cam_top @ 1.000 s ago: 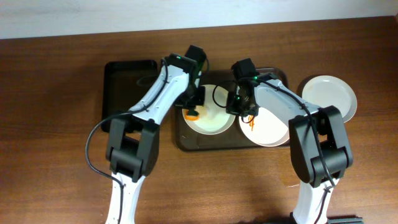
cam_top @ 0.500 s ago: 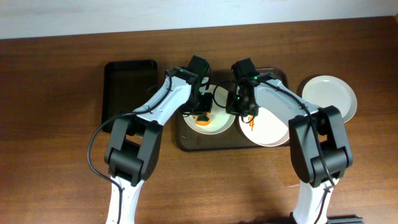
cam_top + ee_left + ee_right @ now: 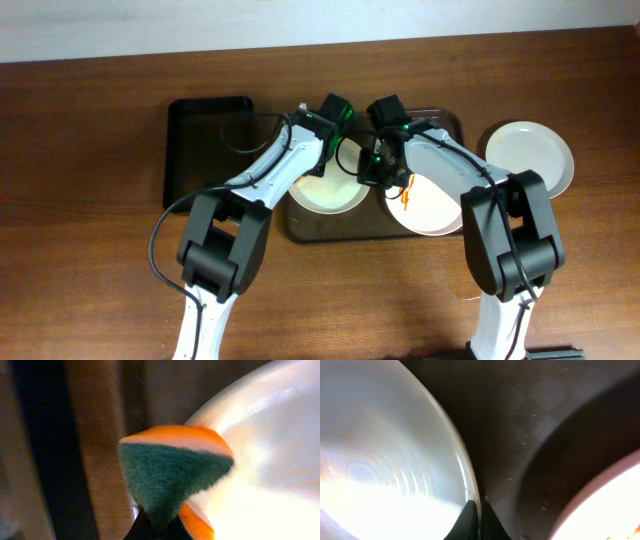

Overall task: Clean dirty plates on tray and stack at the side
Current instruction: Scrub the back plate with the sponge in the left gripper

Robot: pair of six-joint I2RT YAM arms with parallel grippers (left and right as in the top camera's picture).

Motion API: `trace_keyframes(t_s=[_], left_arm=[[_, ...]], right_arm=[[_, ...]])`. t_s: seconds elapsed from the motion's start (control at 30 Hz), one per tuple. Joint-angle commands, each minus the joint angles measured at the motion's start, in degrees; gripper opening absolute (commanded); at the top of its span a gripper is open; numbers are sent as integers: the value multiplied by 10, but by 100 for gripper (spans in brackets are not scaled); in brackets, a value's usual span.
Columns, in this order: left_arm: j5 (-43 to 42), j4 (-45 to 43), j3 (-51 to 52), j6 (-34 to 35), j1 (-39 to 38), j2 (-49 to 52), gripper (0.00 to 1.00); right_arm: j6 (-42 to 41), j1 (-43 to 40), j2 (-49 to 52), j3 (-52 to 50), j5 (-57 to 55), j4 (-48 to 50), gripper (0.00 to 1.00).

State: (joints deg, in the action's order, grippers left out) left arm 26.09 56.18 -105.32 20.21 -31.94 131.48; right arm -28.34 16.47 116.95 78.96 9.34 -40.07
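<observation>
Two white plates lie on the dark brown tray (image 3: pixel 300 228). My left gripper (image 3: pixel 160 532) is shut on a green and orange sponge (image 3: pixel 170 472), which rests at the rim of the left plate (image 3: pixel 325 192) (image 3: pixel 270 460). My right gripper (image 3: pixel 479 516) (image 3: pixel 378 172) is shut on that same plate's right rim (image 3: pixel 466 477). The right plate (image 3: pixel 435 205) (image 3: pixel 612 505) carries orange sauce streaks (image 3: pixel 405 200). In the overhead view the sponge and the left fingertips are hidden under the arm. A third, plain white plate (image 3: pixel 530 155) sits on the table right of the tray.
A smaller black tray (image 3: pixel 205 150) lies left of the brown tray. Both arms crowd together over the brown tray's back half. Bare wooden table (image 3: pixel 90 220) spreads to the left and along the front.
My left gripper has swept the sponge across the left plate toward its left rim, and it now hides the sponge from overhead. The right gripper has stayed put.
</observation>
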Motion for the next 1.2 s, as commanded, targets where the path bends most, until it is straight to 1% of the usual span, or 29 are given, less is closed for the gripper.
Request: trace_keyframes(t_s=[0.0,0.03,0.07,0.13,0.17,0.2,0.23,0.3,0.37,0.4,0.5,0.6,0.77,0.83,0.87,0.9,1.0,1.03,1.07,1.1,1.17], left_arm=[[21,5,-24,43,37,-94,0],[10,3,-24,71,54,-133,0],[-5,3,-24,72,77,-158,0],[-15,25,-24,65,122,-169,0],[-89,40,-18,33,150,-166,0],[-241,43,-1,-15,170,-166,0],[-338,37,16,-47,175,-162,0],[-418,12,39,-49,162,-148,0],[-451,-7,50,-50,137,-116,0],[-466,-15,50,-63,124,-100,0],[-473,-44,50,-68,87,-64,0],[-473,-78,50,-31,73,-37,0],[-471,-90,50,-31,74,40,0],[-435,-89,50,-32,74,49,0],[-387,-85,50,-36,74,49,0],[-327,-83,50,-56,73,49,0],[-197,-80,50,-64,73,49,0],[-136,-80,50,-104,73,49,9],[-83,-80,50,-114,73,49,11],[-34,-80,50,-114,73,49,0],[10,-79,45,-114,73,49,0]], right_arm=[[0,-12,17,-11,-67,-13,4],[0,-12,17,-11,-69,-14,4],[0,-12,17,-11,-71,-14,4],[0,-12,17,-11,-71,-14,4],[0,-11,17,-11,-70,-13,4],[0,-11,17,-11,-70,-10,4],[0,-11,17,-11,-70,-10,4],[0,-11,17,-11,-70,-11,4],[0,-11,17,-11,-70,-11,4],[0,-11,17,-11,-70,-12,4],[0,-11,17,-11,-71,-11,4],[0,-11,17,-11,-71,-11,4],[0,-11,17,-11,-71,-11,4],[0,-11,17,-11,-71,-13,4],[0,-11,17,-11,-71,-13,4],[0,-11,17,-11,-71,-13,4],[0,-11,17,-11,-71,-13,4],[5,-11,17,-11,-71,-13,4],[7,-11,17,-11,-71,-13,4],[7,-11,17,-11,-71,-13,4],[7,-11,17,-11,-71,-13,4]])
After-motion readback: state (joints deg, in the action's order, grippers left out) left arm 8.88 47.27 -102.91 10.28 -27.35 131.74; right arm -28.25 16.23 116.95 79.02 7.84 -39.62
